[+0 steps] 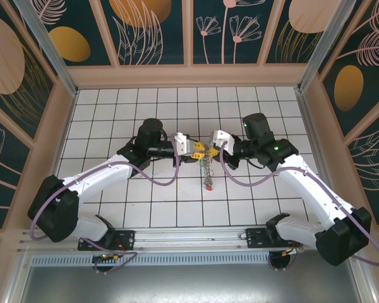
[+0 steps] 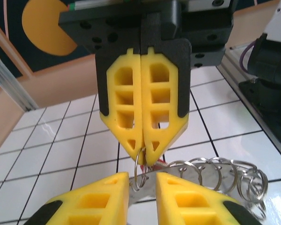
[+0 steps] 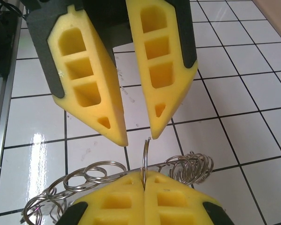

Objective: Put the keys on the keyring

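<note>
White tiled worktop (image 1: 114, 101), as I see it from the top camera; both tools meet at frame centre. Left tool (image 3: 136, 133): fingers apart, straddling one upright loop of the keyring (image 3: 100, 171). Right tool (image 3: 144, 177): fingers together, clamped on that same loop. In my top view the keyring extends from the tool tips toward the lower edge, ending at a red-tagged key (image 1: 208, 187).

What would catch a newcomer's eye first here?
The two pincers meet nose to nose above the middle of the tiled table. The right pincer is shut on a wire loop of the keyring, while the left pincer stands open around that same loop. In the top view, a red tag marks the keyring's near end.
</note>
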You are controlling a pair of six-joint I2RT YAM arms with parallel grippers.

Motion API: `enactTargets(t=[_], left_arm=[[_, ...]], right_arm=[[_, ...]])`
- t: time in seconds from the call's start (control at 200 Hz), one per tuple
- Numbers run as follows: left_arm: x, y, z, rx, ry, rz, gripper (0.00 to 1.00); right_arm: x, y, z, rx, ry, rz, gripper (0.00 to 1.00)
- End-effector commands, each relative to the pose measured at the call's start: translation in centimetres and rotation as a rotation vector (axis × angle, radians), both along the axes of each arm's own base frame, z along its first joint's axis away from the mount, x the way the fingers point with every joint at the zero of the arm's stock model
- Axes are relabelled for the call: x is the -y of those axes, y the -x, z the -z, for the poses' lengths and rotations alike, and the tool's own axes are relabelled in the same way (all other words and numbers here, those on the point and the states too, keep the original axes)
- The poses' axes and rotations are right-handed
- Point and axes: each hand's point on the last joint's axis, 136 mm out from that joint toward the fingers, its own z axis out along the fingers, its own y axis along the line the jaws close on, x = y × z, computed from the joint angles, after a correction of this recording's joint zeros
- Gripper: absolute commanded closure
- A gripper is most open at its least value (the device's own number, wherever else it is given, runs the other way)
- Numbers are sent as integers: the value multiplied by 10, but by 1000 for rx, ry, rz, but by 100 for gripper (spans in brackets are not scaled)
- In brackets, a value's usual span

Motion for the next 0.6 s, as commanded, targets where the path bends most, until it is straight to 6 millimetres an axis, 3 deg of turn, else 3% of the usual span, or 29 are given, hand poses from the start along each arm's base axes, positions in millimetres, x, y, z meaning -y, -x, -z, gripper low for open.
enactTargets(t=[0.0, 0.035, 0.055, 0.17, 0.596], left_arm=[[2, -5, 8, -9, -70, -16, 77], [1, -8, 14, -23, -88, -27, 78], [3, -11, 4, -9, -78, -31, 79], [6, -14, 3, -7, -82, -31, 87], [7, -8, 10, -16, -100, 16, 86]], right_arm=[[-6, -4, -19, 55, -26, -12, 100], [-6, -5, -19, 56, -26, -13, 100], [-7, -5, -19, 52, -25, -13, 100], [-8, -6, -17, 44, -21, -15, 100], [-12, -9, -21, 42, -41, -14, 100]])
